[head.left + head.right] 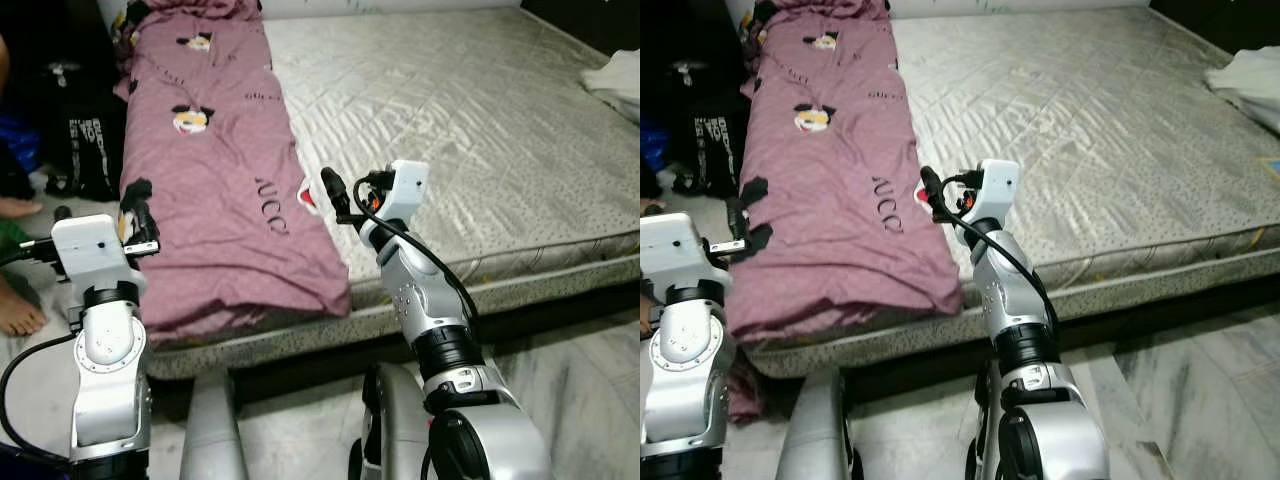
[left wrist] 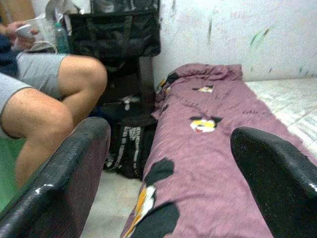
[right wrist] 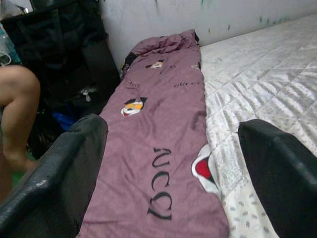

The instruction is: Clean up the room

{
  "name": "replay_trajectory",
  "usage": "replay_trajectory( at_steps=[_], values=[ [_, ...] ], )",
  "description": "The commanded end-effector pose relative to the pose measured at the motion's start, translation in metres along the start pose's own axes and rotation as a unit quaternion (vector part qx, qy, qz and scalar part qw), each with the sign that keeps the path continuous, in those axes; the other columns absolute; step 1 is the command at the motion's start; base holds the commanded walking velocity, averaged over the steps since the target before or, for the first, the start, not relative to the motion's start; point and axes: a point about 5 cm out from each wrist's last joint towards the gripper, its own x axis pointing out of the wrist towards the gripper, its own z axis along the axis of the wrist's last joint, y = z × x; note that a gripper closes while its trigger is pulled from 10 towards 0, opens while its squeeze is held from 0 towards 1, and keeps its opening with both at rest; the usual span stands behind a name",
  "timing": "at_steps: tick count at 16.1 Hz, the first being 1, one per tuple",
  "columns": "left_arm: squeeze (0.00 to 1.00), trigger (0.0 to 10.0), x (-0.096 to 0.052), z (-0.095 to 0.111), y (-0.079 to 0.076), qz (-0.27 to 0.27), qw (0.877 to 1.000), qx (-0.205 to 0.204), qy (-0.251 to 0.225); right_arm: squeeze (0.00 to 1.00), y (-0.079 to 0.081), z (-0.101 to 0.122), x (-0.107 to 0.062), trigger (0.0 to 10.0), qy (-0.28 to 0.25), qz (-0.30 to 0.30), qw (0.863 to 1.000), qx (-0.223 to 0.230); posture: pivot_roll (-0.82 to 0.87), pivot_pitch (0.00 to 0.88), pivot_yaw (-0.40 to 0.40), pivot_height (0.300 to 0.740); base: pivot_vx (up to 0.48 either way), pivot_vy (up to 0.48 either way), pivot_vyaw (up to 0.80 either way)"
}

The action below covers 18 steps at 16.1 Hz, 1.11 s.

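Observation:
A mauve blanket (image 1: 210, 170) with cartoon prints lies folded lengthwise along the left side of a bed. My left gripper (image 1: 143, 235) is open and hovers at the blanket's left edge near its front end, with its two black fingers (image 2: 59, 178) spread and nothing between them. My right gripper (image 1: 337, 198) is also open. It is held well above the blanket's right edge, where the blanket meets the bare quilted mattress (image 1: 450, 110). In the right wrist view the blanket (image 3: 158, 129) stretches away between the empty fingers (image 3: 282, 168).
A person sits to the left of the bed, with bare legs (image 2: 49, 99) and a foot (image 1: 18, 310) on the floor. Black bags (image 1: 85, 140) stand by the wall beside them. A white cloth (image 1: 615, 80) lies at the mattress's far right. Pale marble floor (image 1: 590, 400) runs along the bed's front.

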Motion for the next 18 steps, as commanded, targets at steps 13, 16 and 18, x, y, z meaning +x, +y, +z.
replay_trajectory(
  at_steps=[13,16,18],
  values=[
    [0.0,10.0,0.001,0.0,-0.021,-0.048,0.999,0.009,0.005,0.0,-0.001,0.006,-0.008,10.0,-0.027,-0.014,0.999,-0.021,-0.01,0.0,0.021,0.74,0.0,0.0,0.0],
    [0.0,10.0,0.006,0.003,-0.022,-0.053,0.998,0.013,0.004,0.0,0.001,0.007,-0.01,10.0,-0.027,-0.01,0.999,-0.026,-0.01,0.0,0.017,0.74,0.0,0.0,0.0],
    [0.0,10.0,0.005,-0.001,-0.023,-0.066,0.998,0.012,0.02,0.0,0.001,0.004,-0.013,10.0,-0.024,-0.013,0.999,-0.026,-0.02,0.0,0.022,0.74,0.0,0.0,0.0]
  ],
)
